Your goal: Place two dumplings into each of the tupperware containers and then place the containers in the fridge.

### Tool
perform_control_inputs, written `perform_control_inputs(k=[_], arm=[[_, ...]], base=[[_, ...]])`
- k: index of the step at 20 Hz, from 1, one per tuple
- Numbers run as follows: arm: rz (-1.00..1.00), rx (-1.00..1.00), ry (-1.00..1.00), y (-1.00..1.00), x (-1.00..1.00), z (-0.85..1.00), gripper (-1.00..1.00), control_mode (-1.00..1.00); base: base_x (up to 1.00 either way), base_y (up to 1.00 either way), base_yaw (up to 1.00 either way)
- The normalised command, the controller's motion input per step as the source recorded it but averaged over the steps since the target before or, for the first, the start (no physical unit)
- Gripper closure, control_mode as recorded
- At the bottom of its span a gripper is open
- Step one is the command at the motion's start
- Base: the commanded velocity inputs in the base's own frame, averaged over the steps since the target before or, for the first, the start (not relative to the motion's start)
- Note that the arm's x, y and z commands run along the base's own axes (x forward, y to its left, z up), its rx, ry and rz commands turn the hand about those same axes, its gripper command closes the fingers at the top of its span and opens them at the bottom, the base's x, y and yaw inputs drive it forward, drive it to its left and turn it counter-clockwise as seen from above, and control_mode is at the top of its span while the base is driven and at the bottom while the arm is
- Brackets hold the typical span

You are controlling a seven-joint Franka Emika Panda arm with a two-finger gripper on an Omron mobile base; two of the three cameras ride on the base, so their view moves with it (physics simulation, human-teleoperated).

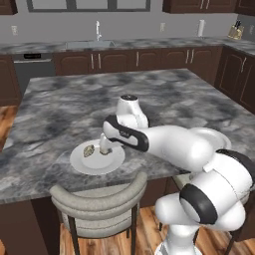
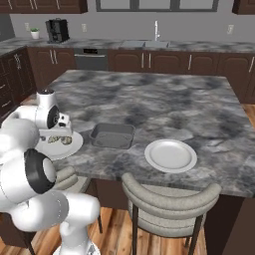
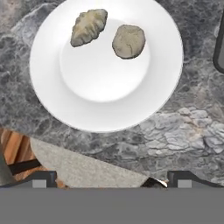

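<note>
Two dumplings lay on a white plate beneath the wide-open, empty tool above the table.

A grey marble island counter is carrying a white plate, a dark grey tupperware container beside it, and another white plate, which is lying bare.

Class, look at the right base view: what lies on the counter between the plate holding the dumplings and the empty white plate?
The dark grey tupperware container lies between the dumpling plate and the empty plate, apart from both, nothing inside it.
</note>
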Motion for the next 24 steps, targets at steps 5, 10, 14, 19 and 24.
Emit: perform_control_inputs(k=[5,10,14,19,24], arm=[[0.00,0.00,0.01,0.16,0.41,-0.55,-1.00,-1.00],[0.00,0.00,0.02,0.01,0.52,-0.31,-1.00,-1.00],[0.00,-0.01,0.08,0.14,0.40,-0.24,-1.00,-1.00],[0.00,0.00,0.02,0.19,0.50,-0.14,-1.00,-1.00],[0.00,0.00,0.05,0.01,0.23,-0.04,-1.00,-1.00]], base=[[0.00,0.00,0.00],[0.00,0.00,0.00],[0.00,0.00,0.00],[0.00,0.00,0.00],[0.00,0.00,0.00]])
